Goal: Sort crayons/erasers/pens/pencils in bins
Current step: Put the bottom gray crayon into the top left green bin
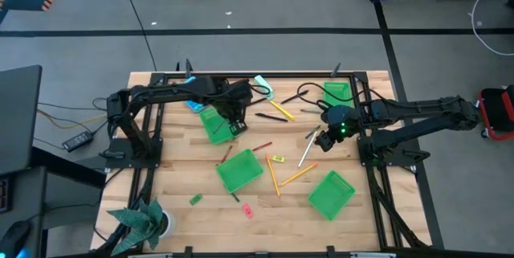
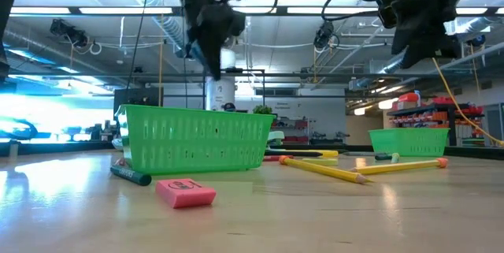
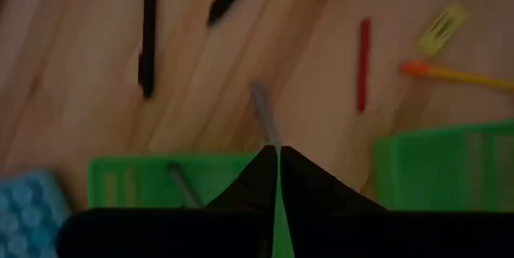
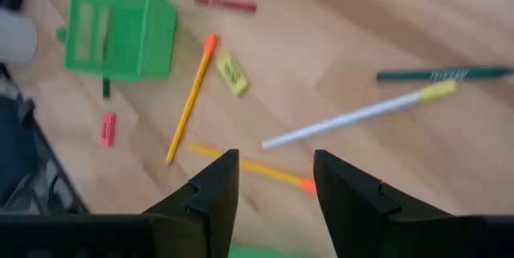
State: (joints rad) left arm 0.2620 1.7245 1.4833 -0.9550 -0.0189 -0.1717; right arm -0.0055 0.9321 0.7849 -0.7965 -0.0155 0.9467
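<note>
Your left tool (image 1: 236,124) hangs over the green bin (image 1: 215,124) near the far left of the table (image 1: 177,174), and its fingers are pressed together around a thin grey stick (image 3: 263,116) that juts out from between the tips; I cannot tell whether that stick is a pen or a pencil. In the left wrist view another grey stick (image 3: 181,184) lies inside that bin, and the blue calculator (image 3: 28,211) sits just beside it. Two dark pens (image 3: 148,33) lie on the wood beyond the bin, with a red crayon (image 3: 364,63) and a yellow eraser (image 3: 441,28) further along.

Your right tool (image 1: 327,139) hovers above the table toward the right side, with its fingers spread apart and nothing between them. Below it lie a pale pencil (image 4: 357,116) with a yellow end, a dark green pencil (image 4: 444,73), and two orange-tipped yellow pencils (image 4: 191,97), one of them passing under the fingers.

A second bin (image 1: 239,169) sits in the middle of the table, a third (image 1: 331,194) near the front right and a fourth (image 1: 336,92) at the far right. A pink eraser (image 2: 185,191) lies on the wood in front of the middle bin, with a dark crayon (image 2: 130,176) near it. A small green eraser (image 1: 195,199) lies toward the front left. A potted plant (image 1: 143,222) stands at the front left corner.
</note>
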